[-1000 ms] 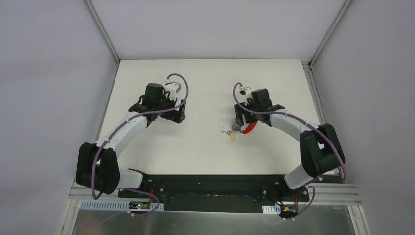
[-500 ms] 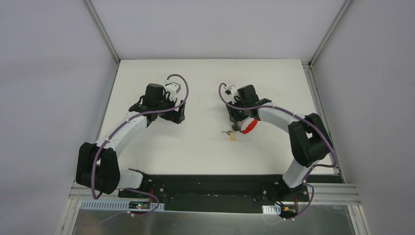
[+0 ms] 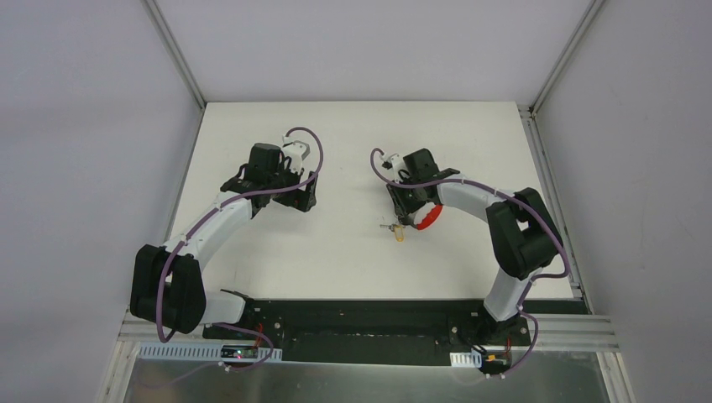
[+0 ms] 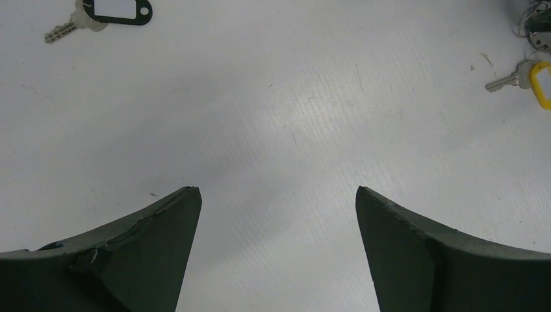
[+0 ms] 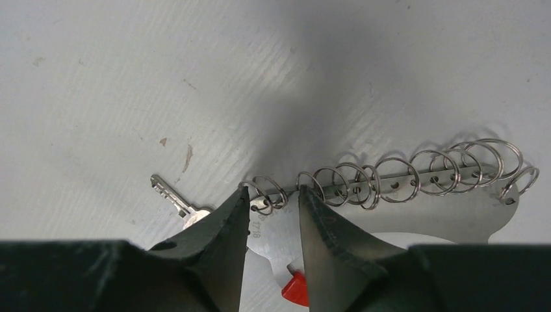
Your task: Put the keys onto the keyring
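While the right gripper (image 5: 273, 193) stands narrowed about one end of the keyring (image 5: 416, 208), whose loops run off ahead and to its right, I cannot tell whether it grips. The left gripper (image 4: 276, 192) gapes wide, holding nothing; the key (image 4: 97, 14) lies well ahead, to its left. Judging by this, the step is securing the keyring. Next the left gripper must reach forward and pinch that small, flat key.

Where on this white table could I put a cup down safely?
Bare room: the far strip of the table beyond both grippers, the middle between the left gripper and right gripper, and the near stretch before the black base rail. Crowded: around the right gripper, where the keyring lies. A loose key lies near the left gripper.
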